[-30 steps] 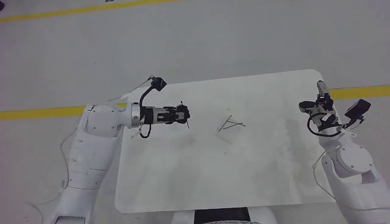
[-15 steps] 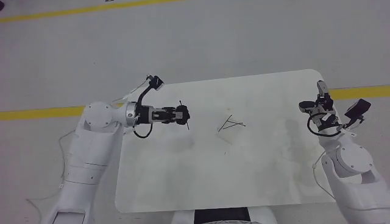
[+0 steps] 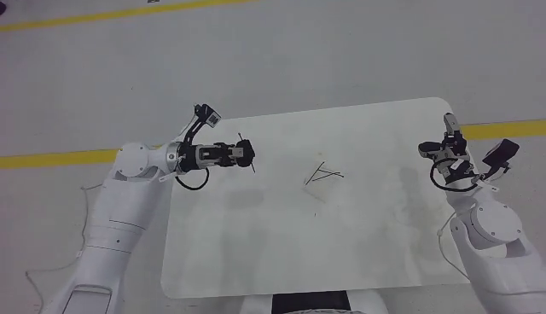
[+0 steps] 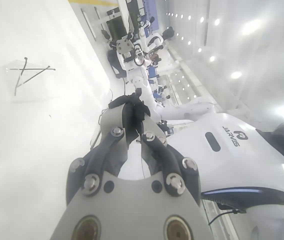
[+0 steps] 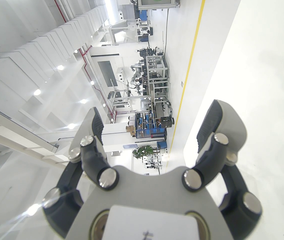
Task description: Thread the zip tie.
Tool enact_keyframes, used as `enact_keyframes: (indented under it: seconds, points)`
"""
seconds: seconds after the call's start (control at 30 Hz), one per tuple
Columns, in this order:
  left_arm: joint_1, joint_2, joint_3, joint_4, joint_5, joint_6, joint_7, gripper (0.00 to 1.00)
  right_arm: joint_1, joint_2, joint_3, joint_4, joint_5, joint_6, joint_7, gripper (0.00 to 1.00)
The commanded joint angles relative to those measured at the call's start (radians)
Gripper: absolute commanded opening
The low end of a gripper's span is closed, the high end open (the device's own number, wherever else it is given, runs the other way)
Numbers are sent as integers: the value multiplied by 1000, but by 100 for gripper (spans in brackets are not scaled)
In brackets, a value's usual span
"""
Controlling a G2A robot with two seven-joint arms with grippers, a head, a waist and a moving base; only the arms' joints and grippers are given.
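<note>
The left gripper is at about 9 o'clock on the white table, taking the robot's side as 6. Its jaws are pressed together on a thin black zip tie. They grip it somewhere along its middle, so a short length sticks out on each side of the black pads.

Farther in, just toward 1 o'clock from the table's centre, a few loose zip ties lie crossed over one another on what looks like a clear plastic bag.

Farthest from the held tie, at the 3 o'clock edge, the right gripper is raised. Its jaws are wide apart and nothing is between them.

The tie is likely almost weightless, smooth and springy. It would bend easily along its length and flick back when let go. A hold at mid-length probably leaves both ends free to wobble. For threading, the better holds seem to be just behind the pointed tail and right beside the square head, which keeps the free length short and stiff. A slick strap this narrow could twist or slip between the pads, so the pads should close on its flat faces.
</note>
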Motion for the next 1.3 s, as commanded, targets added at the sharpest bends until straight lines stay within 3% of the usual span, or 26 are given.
enact_keyframes:
  seconds: [0.0, 0.1, 0.4, 0.57, 0.7, 1.07, 1.27]
  points:
    - [2, 1, -4, -4, -4, 0, 0, 0, 0, 0, 0, 0, 0, 0, 0, 100]
    - [2, 1, -4, -4, -4, 0, 0, 0, 2, 0, -3, -4, -15, -4, 9, 100]
    - [2, 1, -4, -4, -4, 0, 0, 0, -7, 7, -99, 7, -238, -65, 250, 100]
    - [2, 1, -4, -4, -4, 0, 0, 0, 2, 6, -167, 17, -303, -43, 334, 100]
    - [2, 1, -4, -4, -4, 0, 0, 0, 19, 1, -225, 25, -307, -47, 375, 100]
    - [2, 1, -4, -4, -4, 0, 0, 0, 31, -1, -243, 16, -298, -58, 404, 100]
    - [2, 1, -4, -4, -4, 0, 0, 0, 124, -11, -349, 36, -356, 26, 460, 100]
